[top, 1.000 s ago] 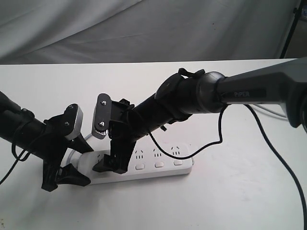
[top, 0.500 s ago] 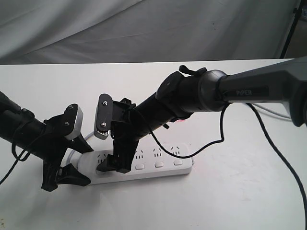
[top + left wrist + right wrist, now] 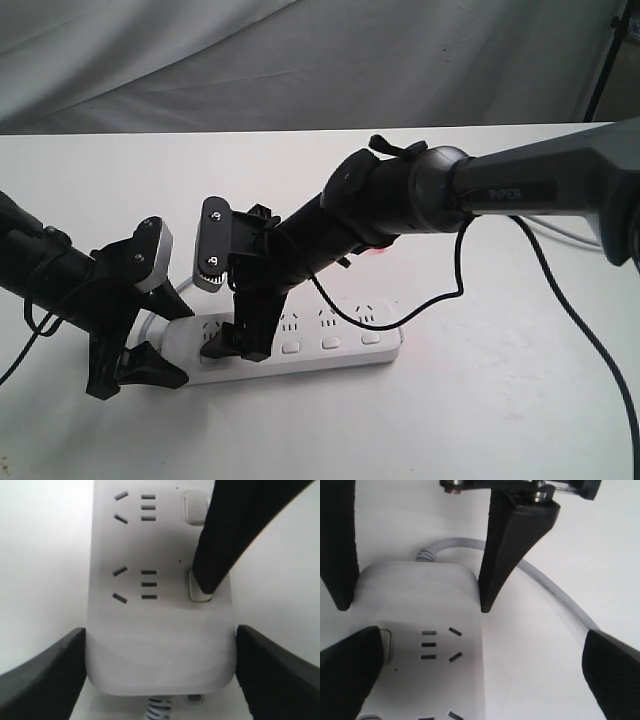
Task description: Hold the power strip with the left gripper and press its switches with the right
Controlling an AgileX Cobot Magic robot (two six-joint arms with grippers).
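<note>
Power strip (image 3: 310,345), a long flat white plastic bar with rounded ends, lies flat on the white tabletop (image 3: 500,420), well in from the rear edge. Bare surface runs past its far end and along its near side.

My left gripper (image 3: 135,378), the black pointed two-finger claw, straddles the cord end. One finger (image 3: 45,680) lies against each long edge, pinching the strip across its width.

My right gripper (image 3: 232,346), the black narrow-fingered claw, stands spread wide. One fingertip rests on the small white push switch (image 3: 195,598) nearest the cord end; the other hangs off the strip, over the table.

In the exterior view I count three uncovered switches and three full outlets; the left wrist view shows two of each. The right wrist view gives the thin grey cord (image 3: 555,587) curving off the rounded end, while the left wrist view catches only its stub.
</note>
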